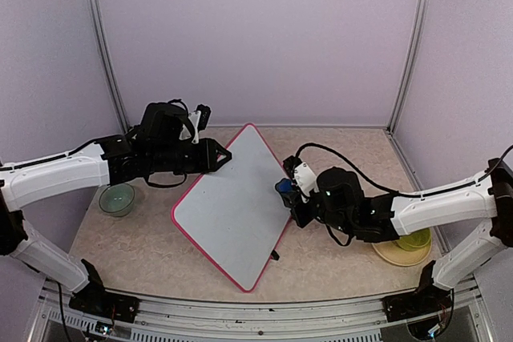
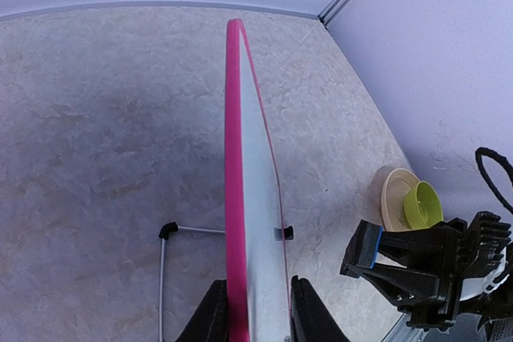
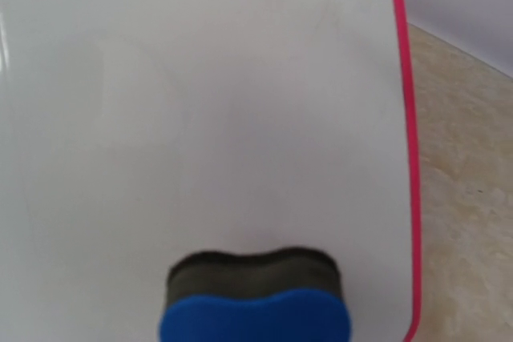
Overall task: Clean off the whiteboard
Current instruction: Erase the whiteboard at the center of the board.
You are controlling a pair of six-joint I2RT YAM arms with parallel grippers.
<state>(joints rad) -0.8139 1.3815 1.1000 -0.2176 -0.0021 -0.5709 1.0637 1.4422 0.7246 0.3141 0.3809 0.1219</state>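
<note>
Whiteboard (image 1: 232,206) stands propped at the centre of the top view, its face showing no writing. Left gripper (image 1: 218,155) clamps the board's upper left edge between both fingers. Right gripper (image 1: 288,190), closed on a blue eraser (image 3: 255,302), sits at the right edge. The white face spreads leftward from it, so wiping strokes would likely run left.

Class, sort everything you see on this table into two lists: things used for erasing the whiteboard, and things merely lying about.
In use: whiteboard, blue eraser, left gripper clamping the board's edge, right gripper holding the eraser.
Lying about: green bowl, yellow plate, lime cup on the plate.
</note>
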